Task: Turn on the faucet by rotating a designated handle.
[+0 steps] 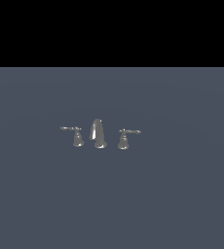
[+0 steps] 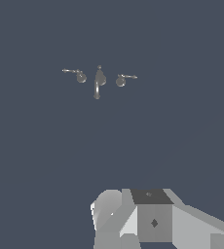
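A small chrome faucet (image 1: 98, 133) is standing on a flat grey-blue floor (image 1: 182, 194). Its arched spout is sitting in the middle. The handle (image 1: 75, 135) is standing apart at the exterior view's left, lever pointing left. A twin handle (image 1: 125, 138) is standing at the right, lever pointing right.

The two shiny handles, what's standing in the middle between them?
The arched spout stands between the handle and its twin handle, apart from both. The exterior view shows it best.
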You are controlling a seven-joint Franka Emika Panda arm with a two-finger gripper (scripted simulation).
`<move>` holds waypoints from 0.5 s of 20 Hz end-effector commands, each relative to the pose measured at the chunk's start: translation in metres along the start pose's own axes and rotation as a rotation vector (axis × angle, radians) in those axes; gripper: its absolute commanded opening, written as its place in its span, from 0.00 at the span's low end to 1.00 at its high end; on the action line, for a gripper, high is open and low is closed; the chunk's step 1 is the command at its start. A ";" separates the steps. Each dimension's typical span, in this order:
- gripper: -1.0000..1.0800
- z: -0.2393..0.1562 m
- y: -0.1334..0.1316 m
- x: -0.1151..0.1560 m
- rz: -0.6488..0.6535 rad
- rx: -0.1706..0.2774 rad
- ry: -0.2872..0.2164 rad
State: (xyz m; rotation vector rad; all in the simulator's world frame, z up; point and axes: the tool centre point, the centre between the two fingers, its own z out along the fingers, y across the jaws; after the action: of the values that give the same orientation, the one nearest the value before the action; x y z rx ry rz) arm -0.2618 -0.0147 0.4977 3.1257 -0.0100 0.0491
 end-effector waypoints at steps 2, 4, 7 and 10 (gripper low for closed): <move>0.00 0.000 0.000 0.000 0.000 0.000 0.000; 0.00 0.000 0.001 0.002 0.003 0.002 0.001; 0.00 0.001 0.005 0.007 0.013 0.007 0.003; 0.00 0.002 0.007 0.009 0.018 0.009 0.004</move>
State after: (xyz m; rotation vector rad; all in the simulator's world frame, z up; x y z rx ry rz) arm -0.2540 -0.0204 0.4965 3.1337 -0.0343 0.0540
